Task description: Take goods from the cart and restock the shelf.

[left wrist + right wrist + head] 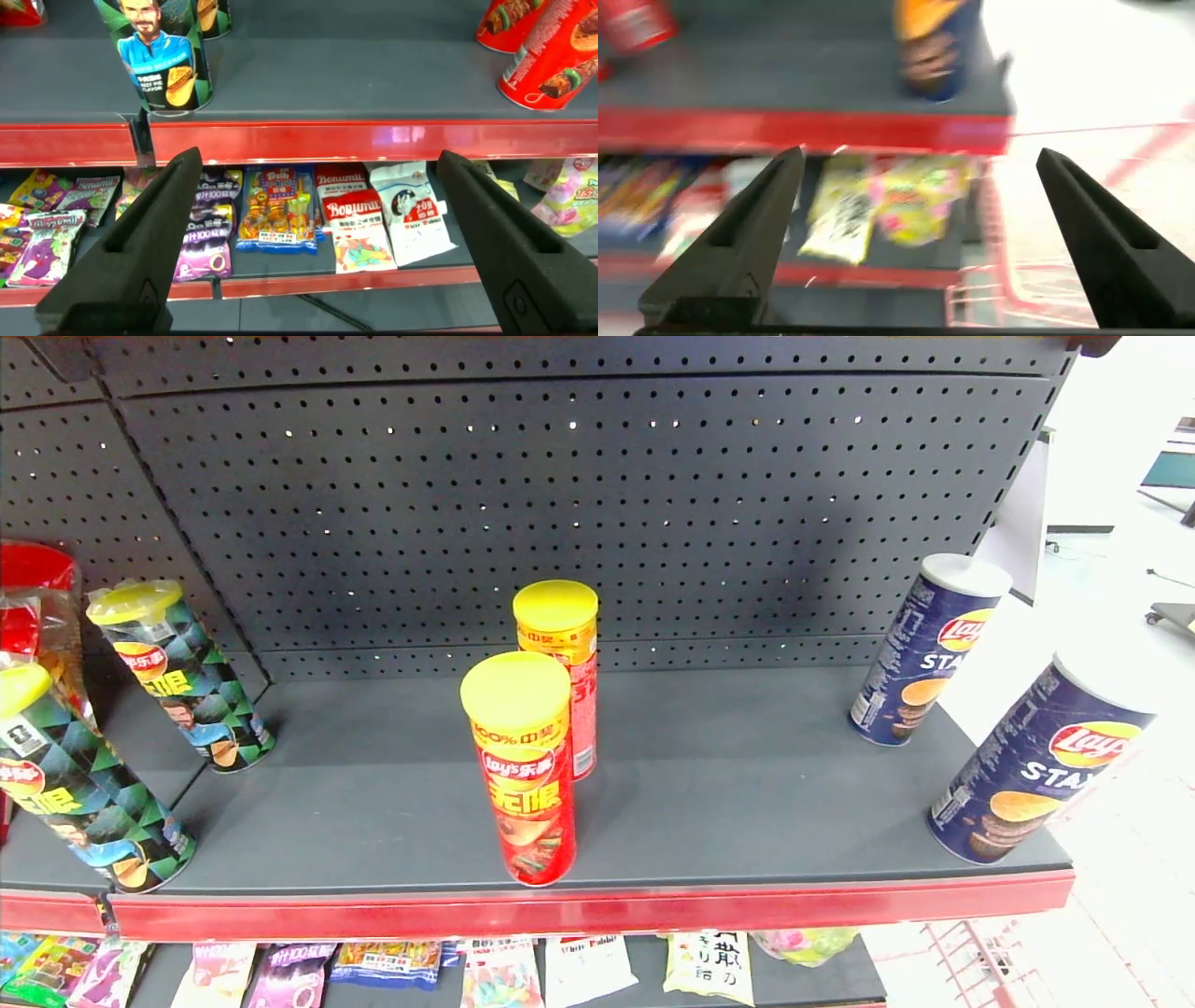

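Two red chip cans with yellow lids stand mid-shelf, one [525, 767] near the front edge and one [563, 653] behind it. Two dark blue chip cans [927, 651] [1034, 765] stand at the shelf's right end. Green-patterned cans [182, 674] [70, 789] stand on the left section. My left gripper [313, 247] is open, held in front of the red shelf lip [374, 140] and facing snack bags [276, 210] on the lower shelf. My right gripper [920, 238] is open too, below a blue can [936, 47] at the shelf's right end.
The grey shelf board [709, 803] has free room between the red and blue cans. A perforated back panel [560, 504] closes the rear. Snack bags [579, 971] line the lower shelf. A red wire frame [980, 961] shows at the lower right, over white floor.
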